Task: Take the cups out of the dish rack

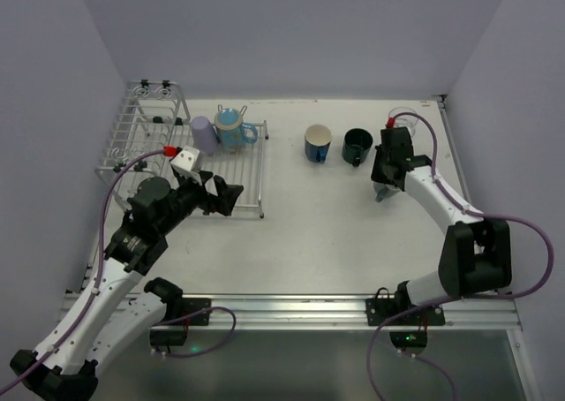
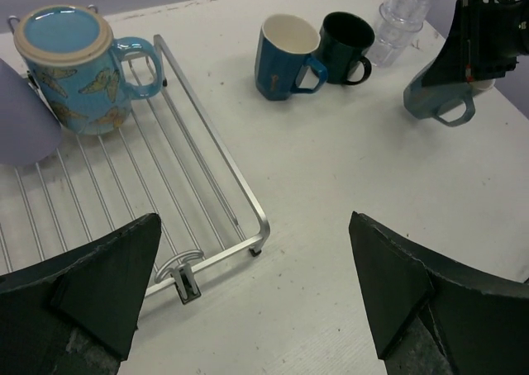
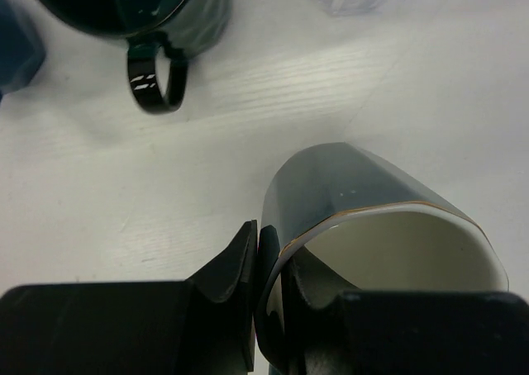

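Lavender cup (image 2: 21,115) is being cropped by the left wrist view's left edge, clear glass (image 2: 405,11) by its top edge. Grey mug (image 3: 347,185) is being partly hidden behind the right gripper (image 3: 263,268) fingers.

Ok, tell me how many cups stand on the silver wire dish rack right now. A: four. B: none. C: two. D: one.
C: only the lavender cup and the light blue butterfly-patterned mug stand on the silver wire dish rack; the grey-blue mug hangs in the right pincer, off the rack.
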You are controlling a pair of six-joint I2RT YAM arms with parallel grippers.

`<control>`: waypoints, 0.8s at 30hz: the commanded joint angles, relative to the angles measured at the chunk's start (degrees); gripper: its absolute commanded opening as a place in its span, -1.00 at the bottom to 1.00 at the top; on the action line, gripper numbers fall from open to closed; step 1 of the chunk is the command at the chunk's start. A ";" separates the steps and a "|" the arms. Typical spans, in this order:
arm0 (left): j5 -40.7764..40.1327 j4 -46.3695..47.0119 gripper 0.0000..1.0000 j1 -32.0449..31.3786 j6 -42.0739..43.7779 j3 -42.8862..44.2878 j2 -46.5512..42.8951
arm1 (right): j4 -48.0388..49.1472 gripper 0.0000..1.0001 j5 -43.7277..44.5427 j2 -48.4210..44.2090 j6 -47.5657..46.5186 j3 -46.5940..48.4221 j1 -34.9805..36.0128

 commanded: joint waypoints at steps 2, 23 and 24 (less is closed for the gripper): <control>-0.78 -1.10 1.00 -0.24 2.35 0.32 -0.62 | 0.58 -1.00 6.16 2.37 -5.26 7.37 -2.04; -5.25 -1.62 1.00 -0.15 1.92 1.20 3.16 | -5.13 -0.71 2.03 15.03 -6.76 14.66 -3.89; -5.79 -1.63 1.00 -0.24 1.74 1.72 3.68 | -5.13 -0.58 1.67 15.04 -6.76 14.84 -3.89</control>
